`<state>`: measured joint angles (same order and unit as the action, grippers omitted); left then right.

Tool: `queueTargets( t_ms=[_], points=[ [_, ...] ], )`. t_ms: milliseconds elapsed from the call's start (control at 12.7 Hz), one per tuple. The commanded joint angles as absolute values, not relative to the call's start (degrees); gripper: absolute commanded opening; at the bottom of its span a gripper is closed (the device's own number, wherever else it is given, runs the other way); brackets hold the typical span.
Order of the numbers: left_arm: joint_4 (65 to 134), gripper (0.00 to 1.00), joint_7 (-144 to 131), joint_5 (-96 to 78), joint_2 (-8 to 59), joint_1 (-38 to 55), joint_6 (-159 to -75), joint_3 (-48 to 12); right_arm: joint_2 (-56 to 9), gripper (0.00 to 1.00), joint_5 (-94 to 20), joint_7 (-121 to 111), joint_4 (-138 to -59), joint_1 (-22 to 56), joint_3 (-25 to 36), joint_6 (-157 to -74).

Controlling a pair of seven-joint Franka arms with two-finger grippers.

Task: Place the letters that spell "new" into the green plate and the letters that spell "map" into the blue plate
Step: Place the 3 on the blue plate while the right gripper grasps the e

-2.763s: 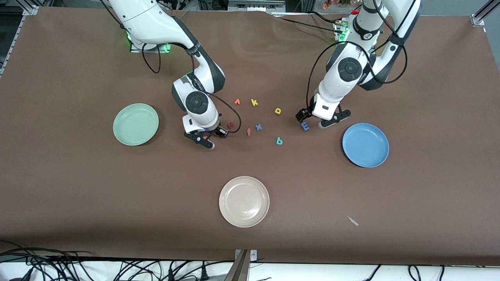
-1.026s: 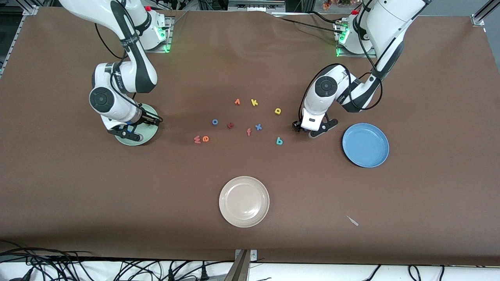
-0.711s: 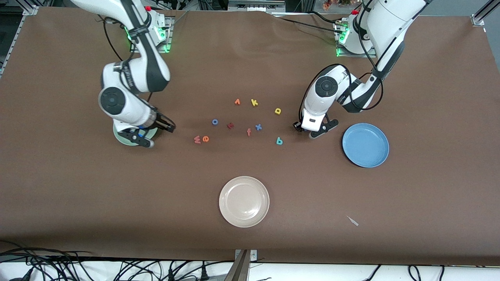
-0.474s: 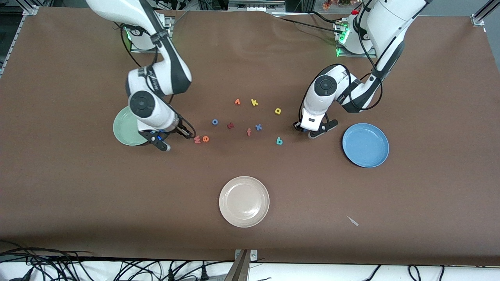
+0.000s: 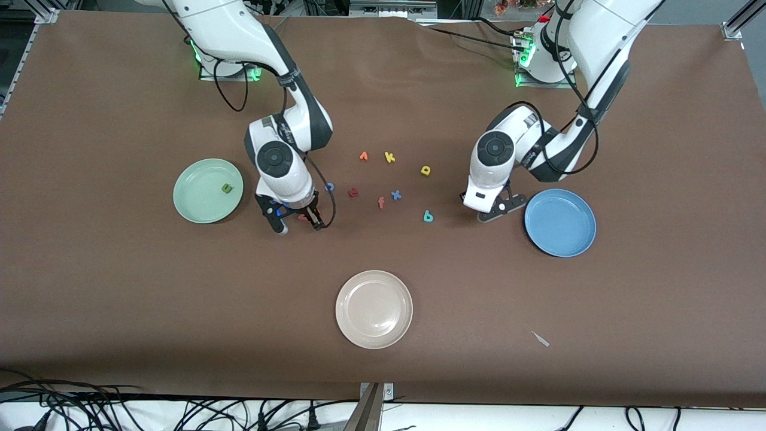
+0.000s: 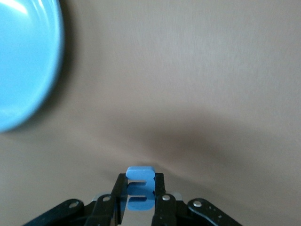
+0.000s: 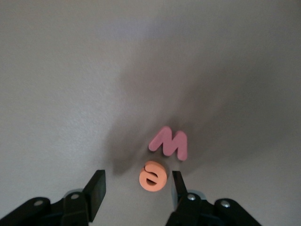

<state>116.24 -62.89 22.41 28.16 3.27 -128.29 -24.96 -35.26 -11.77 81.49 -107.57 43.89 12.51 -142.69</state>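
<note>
Left pincer (image 6: 140,207) is clamped on the blue m (image 6: 139,192) — you only get that from the left wrist view, where the letter sits pinched between the fingers with the blue plate (image 6: 26,61) off to one side. From the front view the letter is hidden under the left pincer (image 5: 492,211), which hangs over the bench (image 5: 628,299) just beside the blue plate (image 5: 560,222).

Right pincer (image 7: 136,188) is spread wide, low over the orange e (image 7: 154,177), with the salmon w (image 7: 169,142) touching it — the front view hides the e under the right pincer (image 5: 299,221) and shows only part of the w.

Counts: three plates — green plate (image 5: 197,206), blue and a cream plate (image 5: 374,309). The olive n (image 5: 227,188) lies in the green plate. Yellow a (image 5: 425,170) and teal p (image 5: 428,216) lie loose on the bench between the arms.
</note>
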Motion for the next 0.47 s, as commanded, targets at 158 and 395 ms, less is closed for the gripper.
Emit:
queueTargets(
  t_ms=[158,395],
  points=[
    [107.3,0.02,-32.2,20.2,28.2,-5.9,-113.3,-25.4,-36.6,0.65,-12.8,82.5,-106.2,44.6,13.0,-142.2],
    [106.4,0.02,-12.9,20.0,28.5,-13.9,-113.3,-25.4,-37.2,0.56,-12.8,82.4,-106.8,45.4,13.0,-142.2]
  ],
)
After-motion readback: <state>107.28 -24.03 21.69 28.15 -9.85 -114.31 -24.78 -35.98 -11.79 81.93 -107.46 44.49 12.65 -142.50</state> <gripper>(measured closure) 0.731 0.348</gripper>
